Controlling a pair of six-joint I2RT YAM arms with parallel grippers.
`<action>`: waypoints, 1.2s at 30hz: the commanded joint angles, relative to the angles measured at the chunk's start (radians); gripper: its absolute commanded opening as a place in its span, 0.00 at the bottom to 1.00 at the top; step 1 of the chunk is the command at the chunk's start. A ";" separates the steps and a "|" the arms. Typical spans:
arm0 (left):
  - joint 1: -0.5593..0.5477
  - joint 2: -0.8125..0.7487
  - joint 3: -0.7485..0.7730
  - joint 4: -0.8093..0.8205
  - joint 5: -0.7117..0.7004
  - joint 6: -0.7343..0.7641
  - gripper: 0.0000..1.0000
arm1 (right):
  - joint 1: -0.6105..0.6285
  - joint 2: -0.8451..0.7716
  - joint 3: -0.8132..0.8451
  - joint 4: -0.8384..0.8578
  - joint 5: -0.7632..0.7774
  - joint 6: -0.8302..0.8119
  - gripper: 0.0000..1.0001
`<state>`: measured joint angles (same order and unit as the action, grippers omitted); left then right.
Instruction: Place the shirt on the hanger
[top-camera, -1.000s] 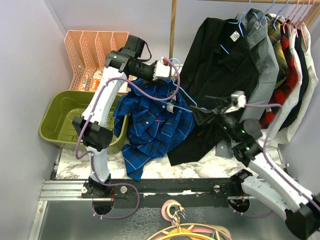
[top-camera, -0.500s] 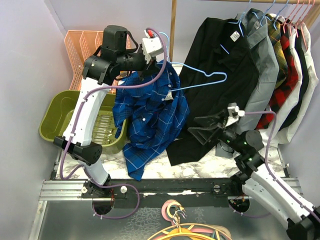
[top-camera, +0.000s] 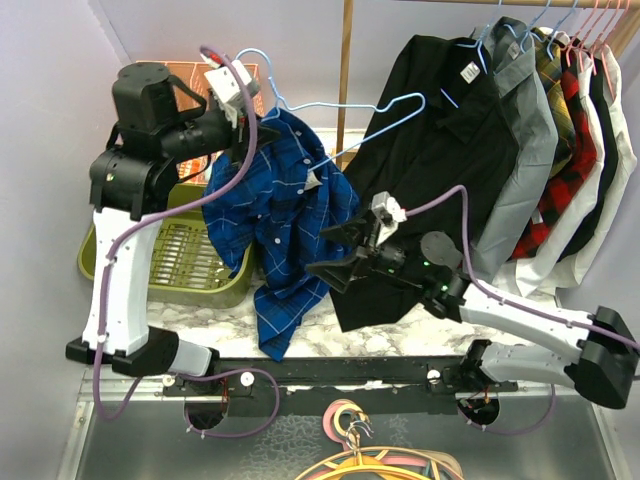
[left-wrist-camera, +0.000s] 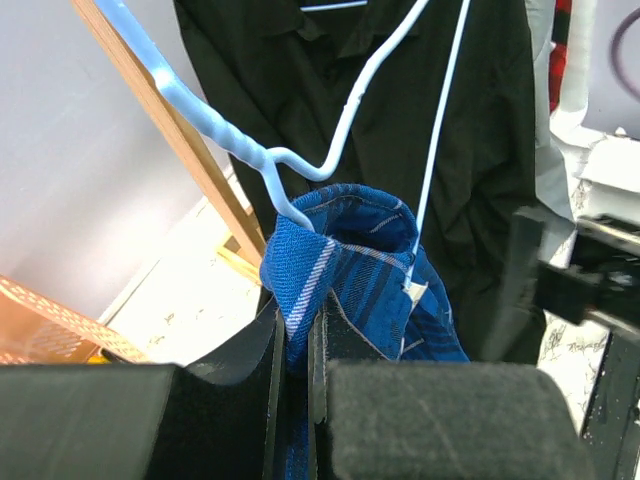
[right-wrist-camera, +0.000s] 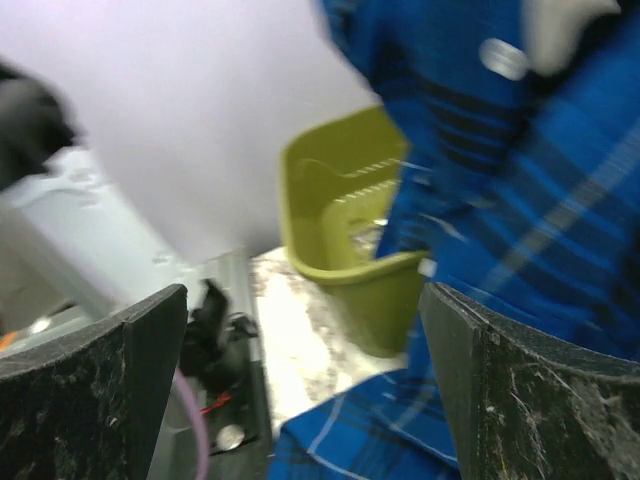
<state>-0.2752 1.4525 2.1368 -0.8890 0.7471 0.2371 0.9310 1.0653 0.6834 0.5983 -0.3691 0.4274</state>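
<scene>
The royal-blue plaid shirt (top-camera: 280, 205) hangs in the air over the table's left half. My left gripper (top-camera: 238, 132) is shut on a fold of it at the collar (left-wrist-camera: 296, 345). The light-blue wire hanger (top-camera: 340, 108) runs into that collar, its hook (top-camera: 252, 62) up by the gripper. Its right shoulder (top-camera: 415, 100) sticks out bare toward the black shirt. In the left wrist view the hanger wire (left-wrist-camera: 225, 135) dips into the shirt (left-wrist-camera: 350, 250). My right gripper (top-camera: 335, 252) is open beside the shirt's right edge, and the shirt (right-wrist-camera: 500, 200) fills the right of its blurred view, the right gripper (right-wrist-camera: 320, 390) holding nothing.
A black shirt (top-camera: 440, 150) and several other shirts hang on a rail at the back right, beside a wooden pole (top-camera: 345, 60). An olive basket (top-camera: 105, 255) sits at the left, an orange rack (top-camera: 190, 75) behind it. Pink and yellow hangers (top-camera: 360, 450) lie piled below the table's near edge.
My left arm has lifted the shirt and hanger up and to the left. My right arm has swung left from the black shirt toward the blue shirt, its jaws wide.
</scene>
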 joint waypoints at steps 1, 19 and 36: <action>0.034 -0.085 -0.043 0.049 0.040 -0.034 0.00 | 0.006 0.089 -0.011 0.062 0.302 -0.118 0.98; 0.080 -0.169 -0.044 -0.165 -0.022 0.254 0.00 | -0.213 -0.033 0.082 -0.214 0.712 -0.408 0.01; 0.079 -0.167 -0.006 -0.323 0.055 0.405 0.00 | -0.536 -0.102 0.145 -0.229 0.272 -0.160 0.89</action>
<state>-0.2028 1.3106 2.1391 -1.2251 0.7780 0.6521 0.4038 1.1435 0.9905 0.2893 0.1513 0.1276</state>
